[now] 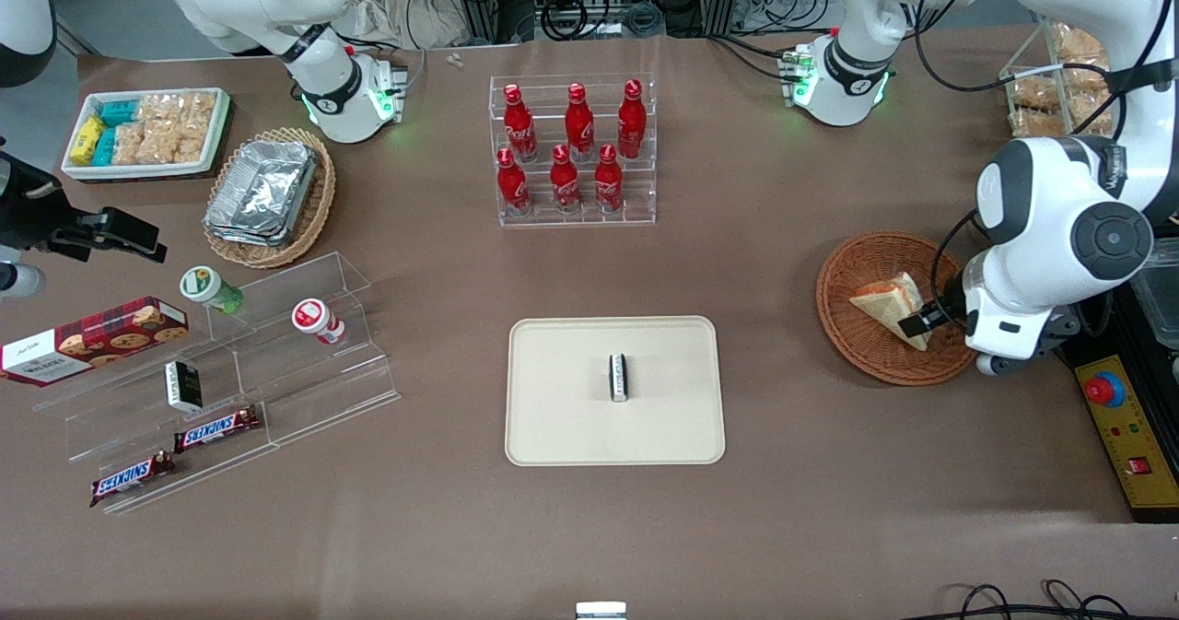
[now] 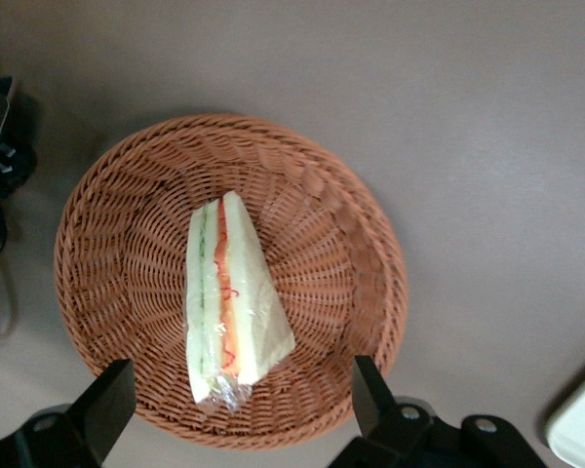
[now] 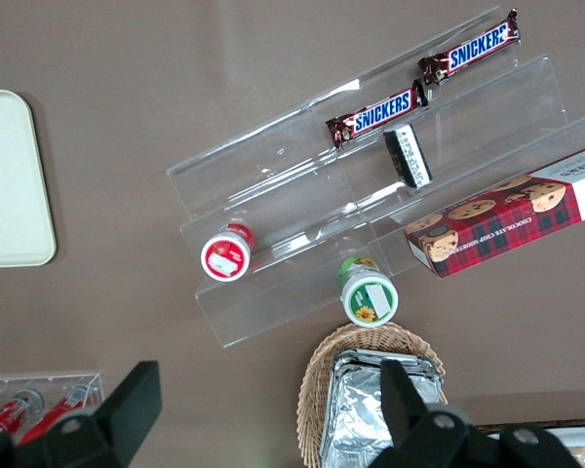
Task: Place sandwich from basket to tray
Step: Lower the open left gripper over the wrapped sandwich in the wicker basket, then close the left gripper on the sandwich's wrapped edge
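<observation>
The sandwich (image 1: pixel 889 305) is a pale wedge with orange and green filling in clear wrap. It lies in the round reddish-brown wicker basket (image 1: pixel 852 334) at the working arm's end of the table. My gripper (image 1: pixel 924 321) hangs over the basket's edge, well above the sandwich. In the left wrist view the gripper (image 2: pixel 236 400) is open and empty, its black fingers (image 2: pixel 102 405) standing wide on either side of the sandwich's (image 2: pixel 232 302) wrapped end, over the basket (image 2: pixel 322 244). The beige tray (image 1: pixel 562 426) lies mid-table, nearer the front camera.
A small dark packet (image 1: pixel 619 377) lies on the tray. A clear rack of red bottles (image 1: pixel 573 150) stands farther from the camera. A stepped acrylic shelf (image 1: pixel 276 371) with snacks is toward the parked arm's end. A yellow control box (image 1: pixel 1128 436) sits beside the basket.
</observation>
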`<state>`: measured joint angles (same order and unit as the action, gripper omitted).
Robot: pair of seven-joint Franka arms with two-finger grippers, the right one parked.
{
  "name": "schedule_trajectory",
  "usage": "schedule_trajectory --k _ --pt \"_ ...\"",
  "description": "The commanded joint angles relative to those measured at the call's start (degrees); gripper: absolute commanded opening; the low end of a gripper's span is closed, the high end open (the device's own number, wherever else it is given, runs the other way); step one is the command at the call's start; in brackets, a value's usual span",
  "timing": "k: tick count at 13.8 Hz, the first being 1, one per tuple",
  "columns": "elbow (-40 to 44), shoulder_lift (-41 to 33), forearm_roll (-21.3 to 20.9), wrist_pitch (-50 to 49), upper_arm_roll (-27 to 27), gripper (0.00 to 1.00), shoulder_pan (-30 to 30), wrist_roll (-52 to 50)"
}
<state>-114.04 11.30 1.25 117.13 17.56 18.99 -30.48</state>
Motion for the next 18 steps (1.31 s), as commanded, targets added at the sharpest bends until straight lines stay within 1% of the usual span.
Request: schedule_trajectory --k 1,3,7,10,11,13,14,17,18 --pt "-9.06 -4.00 -0.46 7.63 -0.25 0.99 -1.59 -2.03" --pt "-14.97 -4.54 -0.37 15.99 -0.25 0.99 -1.68 -3.34" --pt "-15.34 -2.25 0.42 17.51 -0.42 0.98 -1.86 -11.42" --pt "-15.43 -1.38 0.68 17.60 -0.51 0.99 -1.86 -14.16" --pt "-15.43 -0.76 1.82 17.78 -0.51 0.99 -1.94 -14.34" --pt "-15.17 0.64 5.41 17.78 -0.42 0.98 -1.94 -14.34" --pt "-15.16 1.35 6.30 17.78 -0.42 0.98 -1.94 -14.34" --pt "-15.34 2.23 6.92 17.78 -0.42 0.98 -3.34 -14.34" --pt "-15.25 2.75 8.06 18.21 -0.42 0.98 -3.35 -14.34"
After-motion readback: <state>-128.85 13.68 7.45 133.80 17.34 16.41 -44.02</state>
